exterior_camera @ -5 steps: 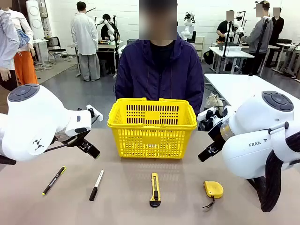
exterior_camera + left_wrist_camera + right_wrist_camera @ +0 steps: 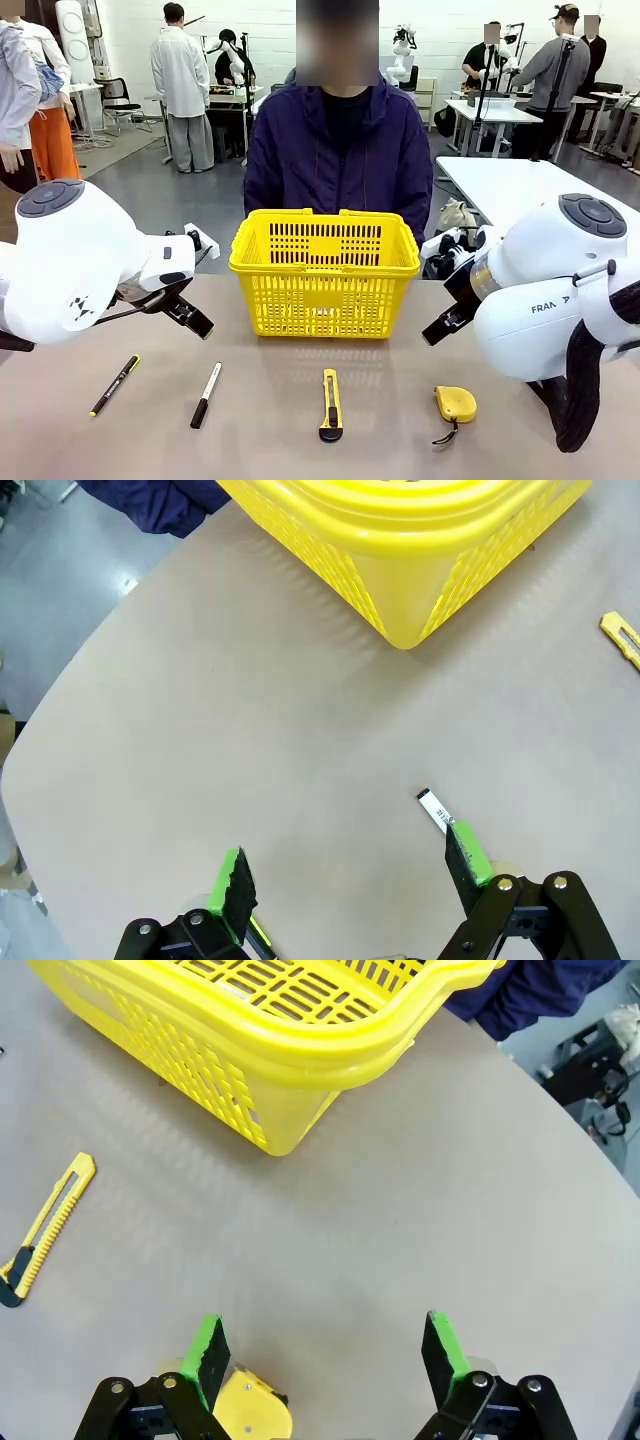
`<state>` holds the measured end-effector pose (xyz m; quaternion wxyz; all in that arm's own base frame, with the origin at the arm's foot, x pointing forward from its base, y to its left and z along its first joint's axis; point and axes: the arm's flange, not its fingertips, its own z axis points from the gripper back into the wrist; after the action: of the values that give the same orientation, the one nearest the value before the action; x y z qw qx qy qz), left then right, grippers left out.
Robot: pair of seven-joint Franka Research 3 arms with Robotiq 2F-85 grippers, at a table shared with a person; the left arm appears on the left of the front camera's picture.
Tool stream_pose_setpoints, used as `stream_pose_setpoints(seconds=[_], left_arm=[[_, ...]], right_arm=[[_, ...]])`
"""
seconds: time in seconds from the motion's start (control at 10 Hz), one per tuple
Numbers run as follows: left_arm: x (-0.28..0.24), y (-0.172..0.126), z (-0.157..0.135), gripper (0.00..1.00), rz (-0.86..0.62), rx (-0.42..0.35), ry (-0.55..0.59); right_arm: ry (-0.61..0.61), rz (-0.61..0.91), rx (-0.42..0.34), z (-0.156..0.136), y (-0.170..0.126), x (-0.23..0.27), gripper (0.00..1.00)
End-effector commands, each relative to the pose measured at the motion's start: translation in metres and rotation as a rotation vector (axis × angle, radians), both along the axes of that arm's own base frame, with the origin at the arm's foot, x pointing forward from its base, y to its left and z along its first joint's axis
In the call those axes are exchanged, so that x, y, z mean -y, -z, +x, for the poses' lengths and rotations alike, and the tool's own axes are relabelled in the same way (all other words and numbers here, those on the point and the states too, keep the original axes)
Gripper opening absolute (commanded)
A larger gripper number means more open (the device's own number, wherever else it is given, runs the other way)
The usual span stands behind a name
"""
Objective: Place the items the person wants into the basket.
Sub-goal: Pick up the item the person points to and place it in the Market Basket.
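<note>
The yellow basket stands mid-table in front of the person, whose hands are hidden behind it. Along the near edge lie a black pen, a white marker with a black cap and a yellow tape measure. My left gripper hovers open above the table, left of the basket; in its wrist view the marker's end shows by one finger. Right of the basket my right gripper also hangs open. The right gripper is above the tape measure.
A yellow-and-black utility knife lies between the marker and the tape measure, and the utility knife also lies left of my right fingers. Bare tabletop stretches between each gripper and the basket. Other people and tables stand far behind.
</note>
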<state>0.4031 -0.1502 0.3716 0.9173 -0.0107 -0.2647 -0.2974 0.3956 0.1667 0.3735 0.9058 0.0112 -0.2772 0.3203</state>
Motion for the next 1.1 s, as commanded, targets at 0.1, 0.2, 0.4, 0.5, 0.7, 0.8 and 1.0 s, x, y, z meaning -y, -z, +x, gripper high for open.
stream_pose_setpoints(seconds=[0.1, 0.2, 0.4, 0.5, 0.7, 0.8, 1.0], left_arm=[[-0.0001, 0.0, 0.0, 1.0, 0.0, 0.0, 0.0], [-0.0001, 0.0, 0.0, 1.0, 0.0, 0.0, 0.0], [-0.0001, 0.0, 0.0, 1.0, 0.0, 0.0, 0.0], [-0.0001, 0.0, 0.0, 1.0, 0.0, 0.0, 0.0], [-0.0001, 0.0, 0.0, 1.0, 0.0, 0.0, 0.0], [-0.0001, 0.0, 0.0, 1.0, 0.0, 0.0, 0.0], [0.0, 0.0, 0.0, 1.0, 0.0, 0.0, 0.0]], right_arm=[[0.0, 0.0, 0.0, 0.0, 0.0, -0.0001, 1.0], [0.0, 0.0, 0.0, 0.0, 0.0, -0.0001, 1.0], [0.0, 0.0, 0.0, 0.0, 0.0, -0.0001, 1.0], [0.0, 0.0, 0.0, 0.0, 0.0, -0.0001, 1.0], [0.0, 0.0, 0.0, 0.0, 0.0, -0.0001, 1.0], [0.0, 0.0, 0.0, 0.0, 0.0, -0.0001, 1.0], [0.0, 0.0, 0.0, 0.0, 0.0, 0.0, 1.0]])
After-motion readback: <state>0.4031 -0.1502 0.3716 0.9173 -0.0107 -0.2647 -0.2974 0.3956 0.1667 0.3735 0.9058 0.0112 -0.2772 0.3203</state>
